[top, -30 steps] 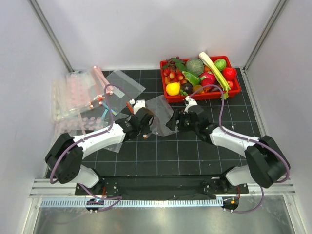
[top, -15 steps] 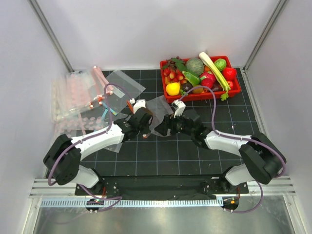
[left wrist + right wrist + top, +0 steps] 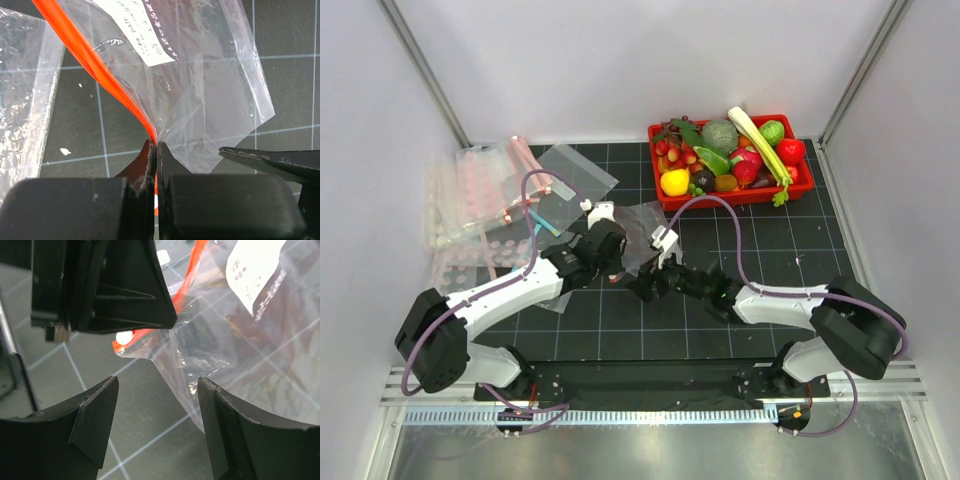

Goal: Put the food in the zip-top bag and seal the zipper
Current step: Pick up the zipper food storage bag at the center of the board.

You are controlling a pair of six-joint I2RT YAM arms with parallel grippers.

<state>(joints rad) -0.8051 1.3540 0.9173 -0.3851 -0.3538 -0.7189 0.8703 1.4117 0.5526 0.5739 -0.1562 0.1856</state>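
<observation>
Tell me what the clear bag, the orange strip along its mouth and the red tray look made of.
Clear floppy zip-top bag: thin glossy plastic film, by its wrinkles, glare and transparency. Thin red-orange zipper strip: denser, smooth plastic, opaque and ridged. Red rectangular tray: probably rigid moulded plastic, evenly coloured; too small to be sure.

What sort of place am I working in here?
Probably a lab test cell, not a kitchen: bare white walls, a black gridded mat, and a red tray of toy produce.
</observation>
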